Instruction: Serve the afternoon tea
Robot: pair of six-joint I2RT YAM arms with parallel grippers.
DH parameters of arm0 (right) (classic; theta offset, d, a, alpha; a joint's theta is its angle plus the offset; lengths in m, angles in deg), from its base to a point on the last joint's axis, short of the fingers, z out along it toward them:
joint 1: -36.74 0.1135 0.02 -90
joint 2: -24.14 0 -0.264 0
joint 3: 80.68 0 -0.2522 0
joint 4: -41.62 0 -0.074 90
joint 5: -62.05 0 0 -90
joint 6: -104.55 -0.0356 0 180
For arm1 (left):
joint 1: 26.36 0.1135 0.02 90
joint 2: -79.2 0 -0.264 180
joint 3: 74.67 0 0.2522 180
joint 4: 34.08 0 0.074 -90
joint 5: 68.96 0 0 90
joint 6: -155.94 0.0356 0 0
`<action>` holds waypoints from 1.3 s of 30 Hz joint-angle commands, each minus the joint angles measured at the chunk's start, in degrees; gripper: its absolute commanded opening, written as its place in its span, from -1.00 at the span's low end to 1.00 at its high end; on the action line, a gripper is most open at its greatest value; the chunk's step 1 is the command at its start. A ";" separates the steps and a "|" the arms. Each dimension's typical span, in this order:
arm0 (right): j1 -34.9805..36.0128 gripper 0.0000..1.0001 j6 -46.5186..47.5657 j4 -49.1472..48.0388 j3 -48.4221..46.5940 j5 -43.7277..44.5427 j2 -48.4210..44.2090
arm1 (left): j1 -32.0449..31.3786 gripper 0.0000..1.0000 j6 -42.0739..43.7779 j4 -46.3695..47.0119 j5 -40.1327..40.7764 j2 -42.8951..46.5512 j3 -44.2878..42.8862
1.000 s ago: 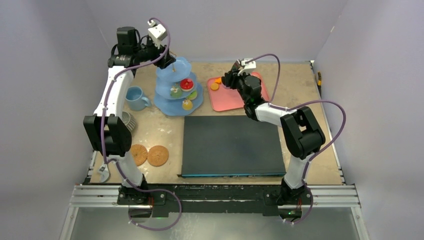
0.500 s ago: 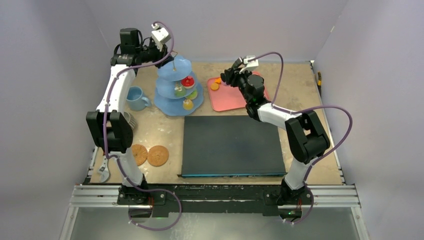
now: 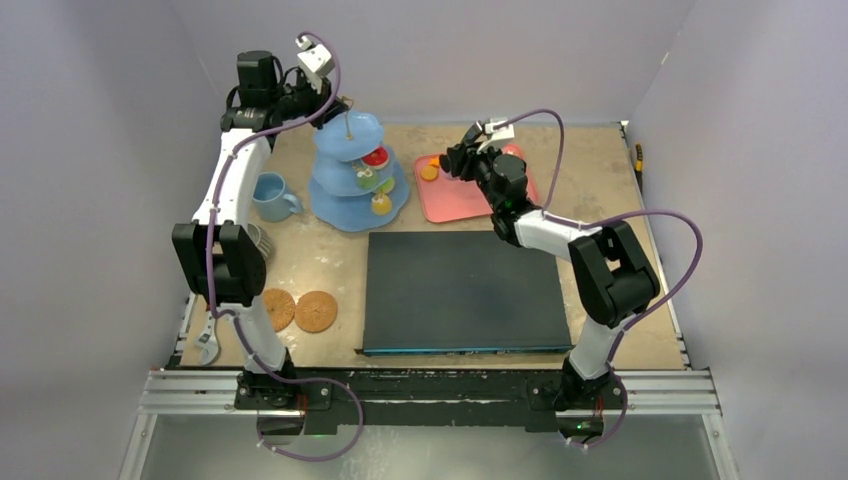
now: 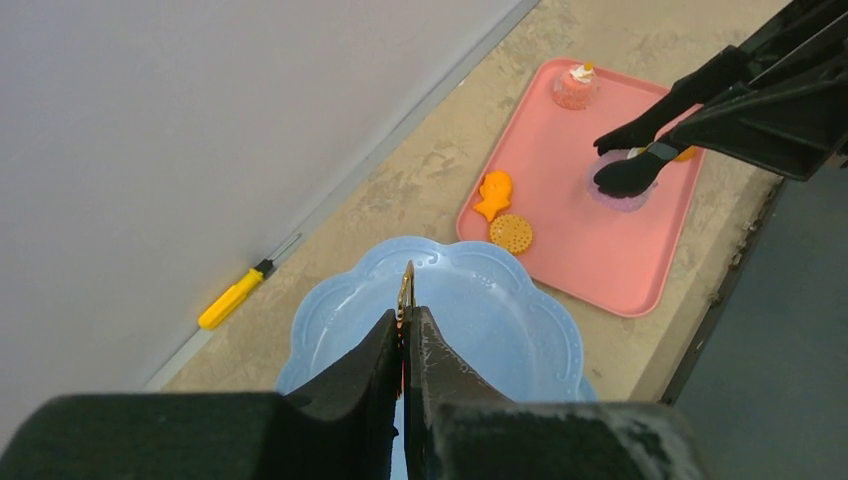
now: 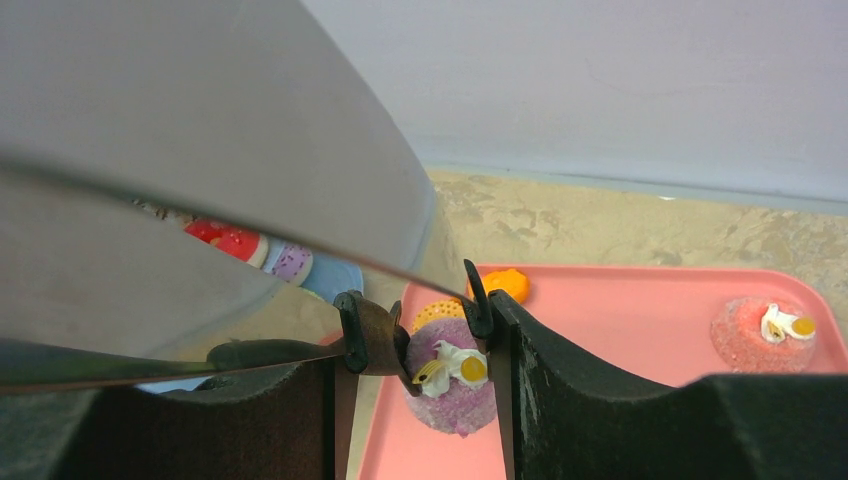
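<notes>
The light-blue three-tier stand [image 3: 355, 185] stands at the back left with red [image 3: 376, 157], green [image 3: 365, 180] and yellow [image 3: 381, 204] cakes on its lower tiers. My left gripper [image 3: 335, 108] [image 4: 405, 318] is shut on the gold ring handle [image 4: 406, 290] above the top tier [image 4: 500, 330]. My right gripper [image 3: 462, 160] [image 5: 415, 340] is shut on black tongs [image 4: 640, 165], whose tips sit either side of a purple cake [image 5: 455, 390] over the pink tray [image 4: 590, 240]. A red cake [image 4: 577, 88] and two orange pieces [image 4: 495, 193] also lie on the tray. The light-blue mug [image 3: 270, 195] stands left of the stand.
A black mat [image 3: 460, 290] covers the table's middle front. Two round brown discs [image 3: 298, 310] lie at the front left. A yellow screwdriver [image 4: 235, 297] lies along the right wall. Walls close in the table on three sides.
My left gripper has closed on the stand's gold ring, and the stand now leans slightly. The right arm with the tongs has shifted only a little over the tray.
</notes>
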 commanded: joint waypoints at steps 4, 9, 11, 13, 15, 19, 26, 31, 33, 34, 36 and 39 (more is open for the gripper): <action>0.79 -0.32 -0.58 -3.88 0.23 -0.64 -3.04 | -0.02 -0.94 -7.43 8.12 1.63 4.68 0.05; 1.05 -0.33 -0.59 -4.13 0.41 -0.63 -2.97 | -3.49 -1.00 -6.62 7.86 10.51 6.60 2.16; 1.16 -0.33 -0.68 -4.26 0.48 -0.66 -3.04 | -4.38 -1.00 -7.34 8.27 13.41 7.44 2.70; 1.37 -0.33 -0.70 -4.40 0.51 -0.75 -3.09 | -5.32 -1.00 -7.75 9.09 16.03 8.35 2.89; 1.64 -0.33 -0.70 -4.47 0.43 -0.84 -3.01 | -6.08 -1.00 -8.54 9.50 19.11 8.95 2.30; 2.08 -0.33 -0.69 -4.56 0.33 -0.84 -2.86 | -7.22 -1.00 -11.32 9.77 24.44 9.77 1.20; 2.97 -0.34 -0.79 -4.71 0.18 -0.95 -2.52 | -9.03 -1.00 -12.55 9.37 32.29 12.05 3.74; 3.61 -0.34 -0.47 -4.40 -0.19 -0.86 -2.46 | -9.53 -1.00 -11.47 9.74 39.09 13.54 5.48; 3.71 -0.34 -0.40 -4.39 -0.35 -0.73 -2.48 | -9.78 -1.00 -13.27 10.56 40.27 14.47 7.37; 3.79 -0.34 -0.37 -4.43 -0.37 -0.69 -2.43 | -9.97 -1.00 -14.16 10.71 41.10 14.85 8.39; 3.96 -0.34 -0.33 -4.35 -0.36 -0.62 -2.30 | -10.33 -1.00 -16.62 10.80 42.63 15.25 10.10; 4.21 -0.34 -0.17 -4.36 -0.17 -0.48 -2.52 | -10.45 -1.00 -21.23 12.05 45.28 15.85 13.25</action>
